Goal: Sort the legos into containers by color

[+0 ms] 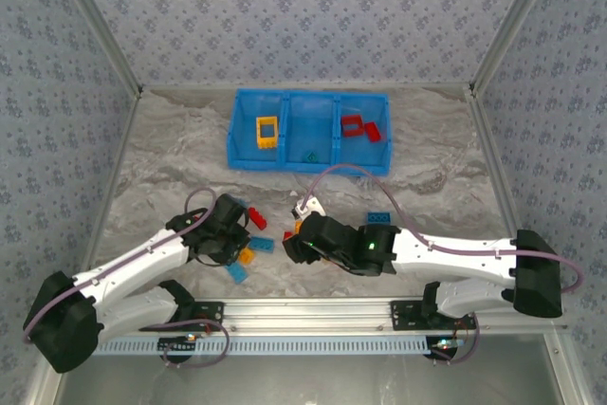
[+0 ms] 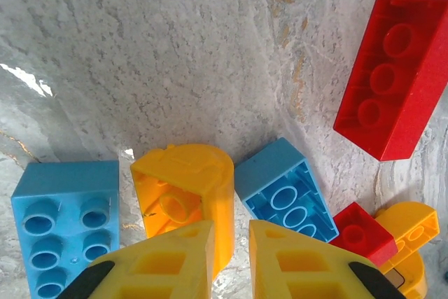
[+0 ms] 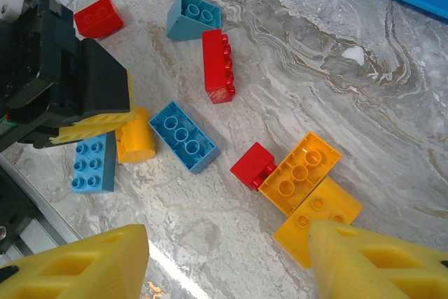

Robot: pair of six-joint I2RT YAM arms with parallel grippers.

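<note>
While the bin [image 1: 308,160] sits well beyond both sets of jaws, holding a yellow frame [image 1: 267,132] in its left compartment and 2 red pieces [image 1: 353,124] in its right, we see the other legos [image 3: 218,66] loose on the table [image 1: 427,187]. The left gripper [image 2: 231,232] hangs low over them with its jaws drawn to a narrow slit. A rounded orange brick [image 2: 185,194] lies just ahead, its edge under the slit, and we cannot tell whether the jaws pinch it. A blue brick [image 2: 63,222] lies to one side of those jaws and an upturned blue one [image 2: 280,190] to the other. The right gripper [image 3: 227,243] holds its jaws spread wide. 2 orange bricks [image 3: 301,173] touch each other just ahead of them, with a small red brick [image 3: 253,164] against the farther one.
</note>
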